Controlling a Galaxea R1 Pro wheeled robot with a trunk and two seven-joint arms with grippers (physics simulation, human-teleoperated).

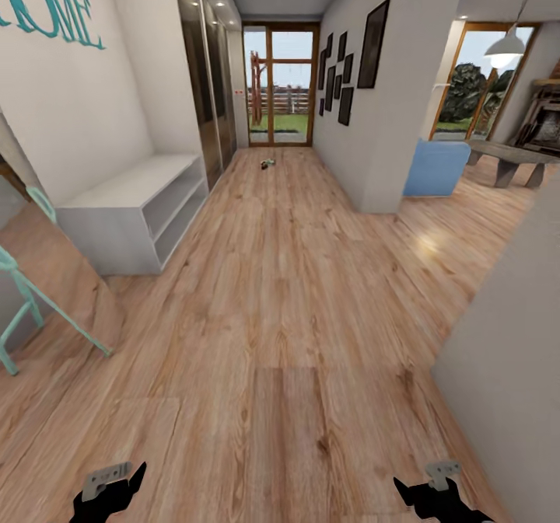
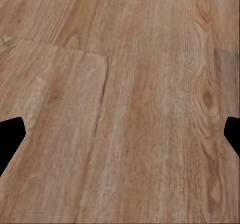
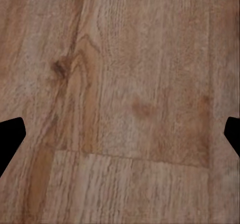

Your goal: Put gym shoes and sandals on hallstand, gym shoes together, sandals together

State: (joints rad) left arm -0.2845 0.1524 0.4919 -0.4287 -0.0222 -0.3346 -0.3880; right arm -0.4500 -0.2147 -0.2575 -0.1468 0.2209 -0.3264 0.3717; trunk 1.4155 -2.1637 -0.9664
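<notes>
Looking down a long corridor over the corridor floor point(image 1: 288, 290), light wood planks running to a glass door point(image 1: 280, 84) at the far end. Beside the floor's left edge, against the wall, a pale unit with two low open shelves point(image 1: 144, 212), turquoise lettering point(image 1: 50, 2) above it, cropped and hard to read. Far down the floor, near the glass door, a small shoe-like object point(image 1: 267, 164), too tiny to identify. Nearer than the shelf unit, a turquoise chair frame point(image 1: 31, 305). Low over the near floor, left gripper point(image 1: 109, 496) and right gripper point(image 1: 439, 498), both spread wide and holding nothing, fingertips point(image 2: 10, 136) and point(image 3: 10, 134) far apart over bare planks.
</notes>
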